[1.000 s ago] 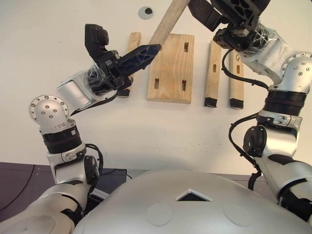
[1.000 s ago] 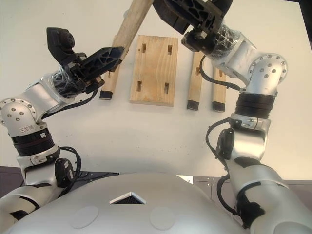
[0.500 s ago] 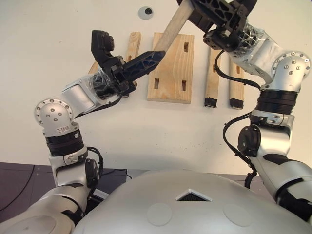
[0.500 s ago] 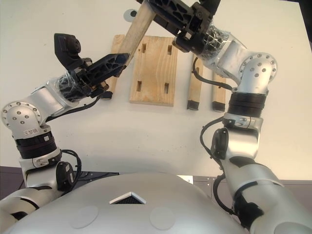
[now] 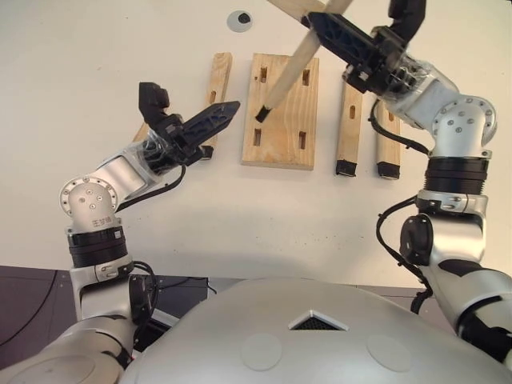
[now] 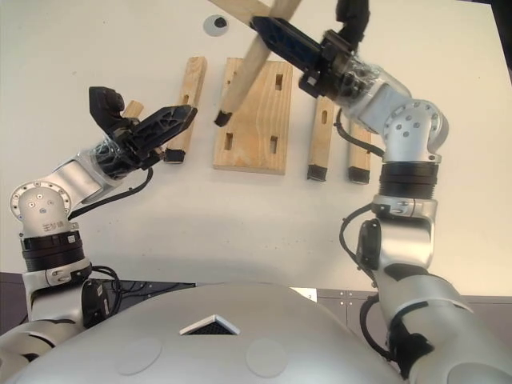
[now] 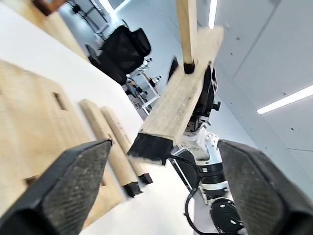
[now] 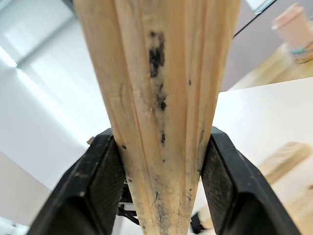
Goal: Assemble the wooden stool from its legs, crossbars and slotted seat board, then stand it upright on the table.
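Stool leg gripped in the right hand, slanting down over the slotted seat board that lies flat on the white bench — the hand's two black fingers are clamped on either side of the wood near its upper part, and the leg's black-capped end points at the board's left half, between the two slots on that side. Whether the cap touches the board cannot be told. A second wooden piece meets the held leg at the far edge of the eye views. The left hand hovers just left of the board with its fingers spread wide and nothing between them, above another leg lying on the bench. Two more legs lie side by side just right of the board, black caps toward the robot, with the right arm above them. A small round grey disc sits on the bench beyond the parts.
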### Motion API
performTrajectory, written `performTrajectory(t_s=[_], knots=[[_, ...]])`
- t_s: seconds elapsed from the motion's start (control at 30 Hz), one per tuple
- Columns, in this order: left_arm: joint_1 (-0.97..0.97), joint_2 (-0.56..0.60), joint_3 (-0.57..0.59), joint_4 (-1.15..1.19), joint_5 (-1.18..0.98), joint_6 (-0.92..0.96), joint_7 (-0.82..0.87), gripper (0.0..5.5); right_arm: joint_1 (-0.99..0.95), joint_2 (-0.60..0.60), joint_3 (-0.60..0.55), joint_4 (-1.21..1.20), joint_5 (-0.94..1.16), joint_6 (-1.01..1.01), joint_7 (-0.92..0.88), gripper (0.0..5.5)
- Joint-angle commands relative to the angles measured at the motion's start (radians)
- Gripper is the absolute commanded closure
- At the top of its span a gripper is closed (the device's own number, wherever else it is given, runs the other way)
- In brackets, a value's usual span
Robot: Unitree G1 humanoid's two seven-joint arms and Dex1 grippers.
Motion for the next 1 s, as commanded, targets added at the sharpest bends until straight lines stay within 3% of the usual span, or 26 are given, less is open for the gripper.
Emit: performTrajectory(t_s=[0.03, 0.27, 0.83, 1.0], knots=[[-0.008, -0.005, 0.020, 0.079, 0.108, -0.094, 0.015, 1.28, 0.034, -0.063, 0.066, 0.047, -0.164, -0.219, 0.182, 3.44], [-0.010, -0.025, 0.037, 0.088, 0.138, -0.123, 0.016, 1.28, 0.048, -0.097, 0.113, 0.142, -0.337, -0.436, 0.323, 3.44], [-0.008, -0.047, 0.051, 0.101, 0.166, -0.117, 0.024, 1.28, 0.080, -0.134, 0.116, 0.157, -0.427, -0.512, 0.400, 3.44], [-0.013, -0.053, 0.065, 0.141, 0.181, -0.124, 0.033, 1.28, 0.102, -0.174, 0.221, 0.204, -0.540, -0.618, 0.480, 3.44]])
